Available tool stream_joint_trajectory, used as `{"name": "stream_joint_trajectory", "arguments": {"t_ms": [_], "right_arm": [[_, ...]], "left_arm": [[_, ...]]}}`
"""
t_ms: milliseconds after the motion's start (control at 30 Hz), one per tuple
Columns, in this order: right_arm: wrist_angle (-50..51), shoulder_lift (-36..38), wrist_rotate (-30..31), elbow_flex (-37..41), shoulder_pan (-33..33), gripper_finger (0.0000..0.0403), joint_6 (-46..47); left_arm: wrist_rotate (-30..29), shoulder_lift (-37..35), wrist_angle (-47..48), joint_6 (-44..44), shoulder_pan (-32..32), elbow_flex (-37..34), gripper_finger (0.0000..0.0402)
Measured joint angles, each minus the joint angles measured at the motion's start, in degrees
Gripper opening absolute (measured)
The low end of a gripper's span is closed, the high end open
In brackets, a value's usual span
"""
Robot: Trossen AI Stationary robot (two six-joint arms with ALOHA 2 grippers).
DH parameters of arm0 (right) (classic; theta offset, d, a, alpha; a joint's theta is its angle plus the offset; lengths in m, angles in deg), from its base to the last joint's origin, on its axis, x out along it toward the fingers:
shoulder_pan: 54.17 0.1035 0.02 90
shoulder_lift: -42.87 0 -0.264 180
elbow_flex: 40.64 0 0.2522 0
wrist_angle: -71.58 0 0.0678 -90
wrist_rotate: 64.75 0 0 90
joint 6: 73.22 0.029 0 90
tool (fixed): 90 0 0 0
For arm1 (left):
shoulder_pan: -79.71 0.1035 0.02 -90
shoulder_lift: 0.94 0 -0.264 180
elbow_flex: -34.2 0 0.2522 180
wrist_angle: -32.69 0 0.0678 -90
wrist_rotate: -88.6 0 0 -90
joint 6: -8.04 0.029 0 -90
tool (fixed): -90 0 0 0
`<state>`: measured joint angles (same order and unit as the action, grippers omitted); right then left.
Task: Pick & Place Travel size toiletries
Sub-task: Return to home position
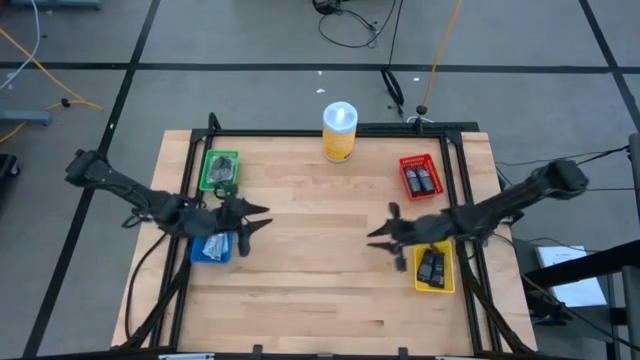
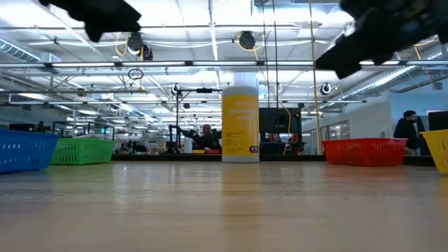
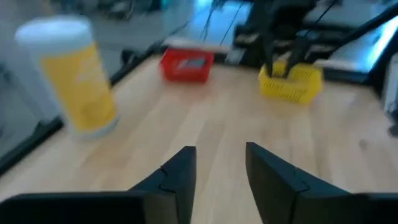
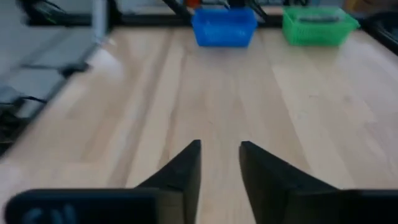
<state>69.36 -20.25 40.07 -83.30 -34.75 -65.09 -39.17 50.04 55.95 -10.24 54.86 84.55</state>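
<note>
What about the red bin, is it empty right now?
No, the high view shows two dark items lying side by side inside the red bin.

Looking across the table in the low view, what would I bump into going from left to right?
blue bin → green bin → yellow canister → red bin → yellow bin

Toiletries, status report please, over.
Left gripper open, empty, beside blue bin. Right gripper open, empty, beside yellow bin. Toiletries lie in bins. Yellow canister stands apart at back.
</note>
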Motion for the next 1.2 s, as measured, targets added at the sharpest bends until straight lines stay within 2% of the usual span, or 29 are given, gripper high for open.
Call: {"name": "stream_joint_trajectory", "arguments": {"t_ms": [67,233,333,533,667,867,1067,1200], "right_arm": [[0.06,7.10,-3.55,3.61,-1.60,0.0084,-0.89],[1.30,24.82,-9.24,11.47,-5.52,0.0031,-1.07],[3.25,33.79,-12.43,14.62,-7.31,0.0006,-1.44],[7.09,47.44,-13.65,18.33,-8.99,0.0005,-2.30],[8.56,53.62,-13.67,20.98,-9.00,0.0002,-3.27],[5.55,60.03,-13.65,25.13,-9.00,0.0001,-3.52],[5.93,63.06,-13.41,26.65,-9.08,0.0001,-7.26],[6.51,62.98,-13.28,26.72,-11.23,0.0001,-6.66]], "left_arm": [[4.06,-0.03,-7.73,4.79,3.26,-2.25,0.0126],[13.44,-0.04,-22.50,9.74,11.60,-7.83,0.0094],[17.71,-0.02,-24.38,10.28,16.44,-9.20,0.0079],[23.30,-0.02,-24.57,10.12,23.28,-9.39,0.0053],[26.11,-0.02,-24.27,10.53,26.00,-9.39,0.0039],[29.21,0.00,-24.27,9.16,27.93,-9.39,0.0020],[29.38,0.00,-24.28,9.20,27.94,-9.39,0.0002],[29.37,0.00,-24.24,9.26,27.94,-9.39,0.0012]]}}
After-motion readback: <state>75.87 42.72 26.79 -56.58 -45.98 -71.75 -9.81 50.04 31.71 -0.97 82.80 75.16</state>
